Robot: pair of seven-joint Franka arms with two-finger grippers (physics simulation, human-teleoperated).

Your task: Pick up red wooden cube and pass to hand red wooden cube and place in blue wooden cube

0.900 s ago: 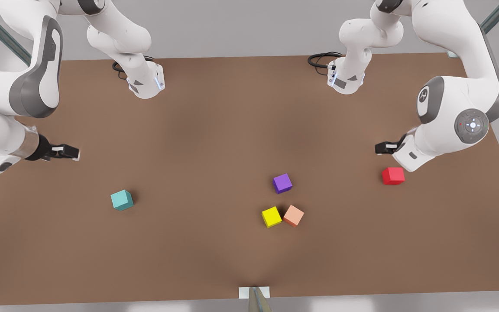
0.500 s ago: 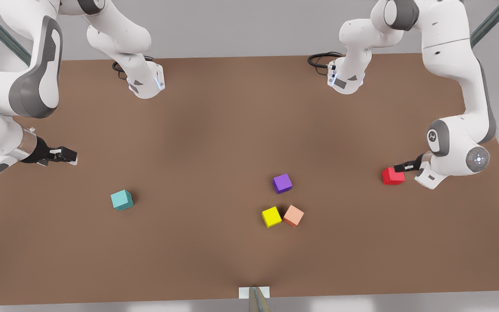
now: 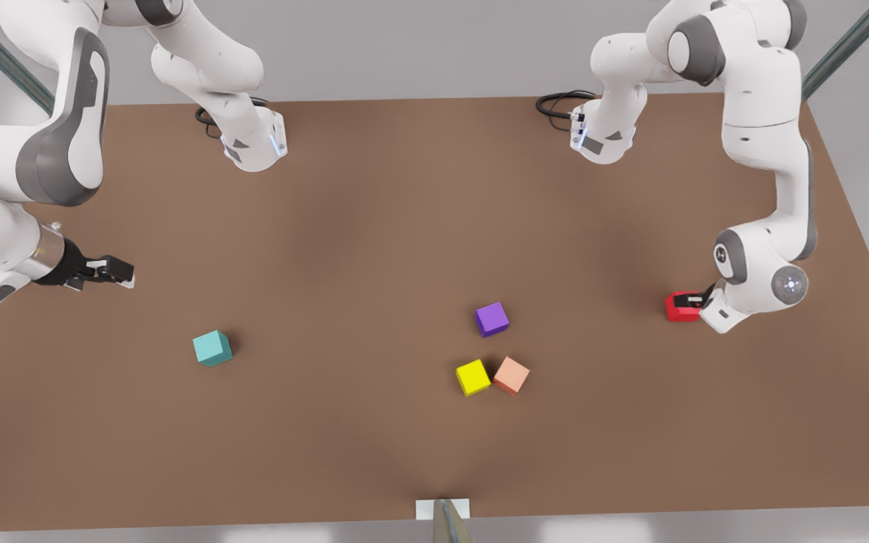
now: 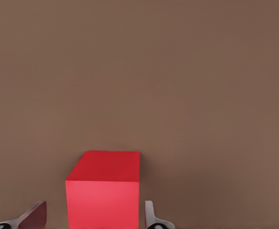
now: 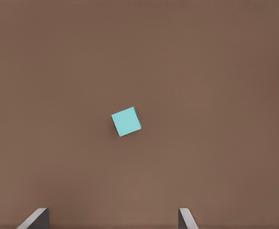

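Now the left pincer (image 3: 689,302) has come down around the red wooden cube (image 3: 680,308), which sits on the worktop (image 3: 374,226) at the front view's right. Half a second ago this pincer reached the cube's edge from above; before that it hung clear of it. In the left wrist view the cube (image 4: 103,191) stands between the two fingers (image 4: 151,217), one just beside its face and the other a little apart, so the jaws are parted and not clamped. The cube has not shifted from its place.

The right pincer (image 3: 110,271) waits at the front view's left, barely moved, its jaws spread wide. It hovers above the blue wooden cube (image 3: 212,348), which the right wrist view (image 5: 126,121) shows resting on the worktop where it was. The purple cube (image 3: 492,319), yellow cube (image 3: 473,377) and salmon cube (image 3: 511,375) lie unchanged between the arms.
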